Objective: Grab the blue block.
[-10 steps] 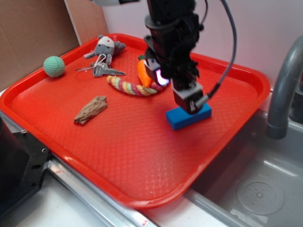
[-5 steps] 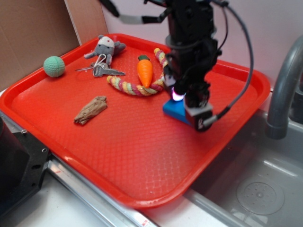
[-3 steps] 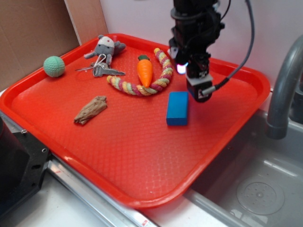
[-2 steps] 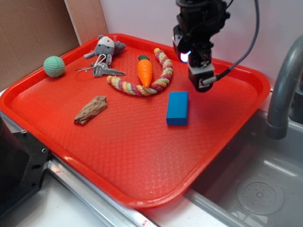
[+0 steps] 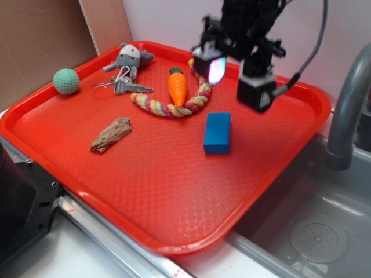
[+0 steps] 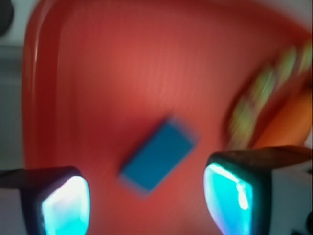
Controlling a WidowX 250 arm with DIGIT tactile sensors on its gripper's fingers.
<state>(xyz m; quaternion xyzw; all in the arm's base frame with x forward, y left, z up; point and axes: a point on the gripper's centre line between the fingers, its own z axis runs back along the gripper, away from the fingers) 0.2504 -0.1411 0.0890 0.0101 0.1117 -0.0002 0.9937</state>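
Up above the far side of the red tray [image 5: 75,168], the gripper [image 5: 235,69] hangs in the air with nothing in it. The wrist view shows both fingers [image 6: 66,205] spread wide with empty space between them, so it's released and holding nothing. That view is pretty smeared, so I wouldn't trust it for fine detail, but the gap between the glowing pads is obvious enough.

The blue block [image 5: 218,132] lies flat on the tray, nearer the camera than the gripper and below it, clear of everything else. Closest neighbour is the braided rope toy [image 5: 174,107], curled just beside the block's far end but not touching it as far as I can tell. The toy carrot [image 5: 177,86] sits inside the rope's curve.

From the wrist camera the block [image 6: 157,159] shows up between the two fingers but lying diagonal to them, so my guess is the wrist wants a bit of rotation before dropping down, so the jaws close across the narrow sides instead of corner to corner. Flat smooth faces should make it an easy pinch once lined up.

Everything else is well out of the way: the green ball [image 5: 66,81], the mouse toy [image 5: 130,58] with the keys [image 5: 124,87], and the wood chunk [image 5: 111,134] over on the left half.
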